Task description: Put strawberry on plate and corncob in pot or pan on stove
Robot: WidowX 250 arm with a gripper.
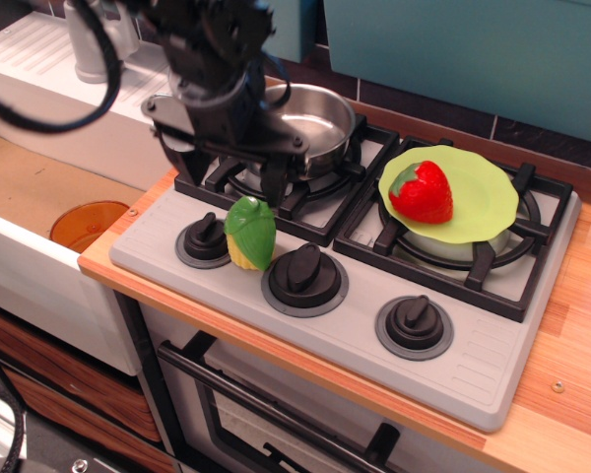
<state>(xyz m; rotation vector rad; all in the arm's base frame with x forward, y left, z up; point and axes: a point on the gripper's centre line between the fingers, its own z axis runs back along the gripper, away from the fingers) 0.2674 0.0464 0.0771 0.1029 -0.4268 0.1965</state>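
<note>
While the strawberry (422,191) sits on the plate (483,197), my gripper (229,177) hangs wide-jawed above the corncob (249,232) — upright between two stove (315,266) knobs — beside the pot (310,123).

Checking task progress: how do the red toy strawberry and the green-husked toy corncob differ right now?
The glossy red toy strawberry lies on the lime-green round plate; the green-husked toy corncob stands upright on the grey stove panel between two black knobs. The strawberry is where it belongs; the corncob is not yet in the shiny steel saucepan. The open hand hangs just above the corncob, far from the strawberry. Both are small plastic toys.
</note>
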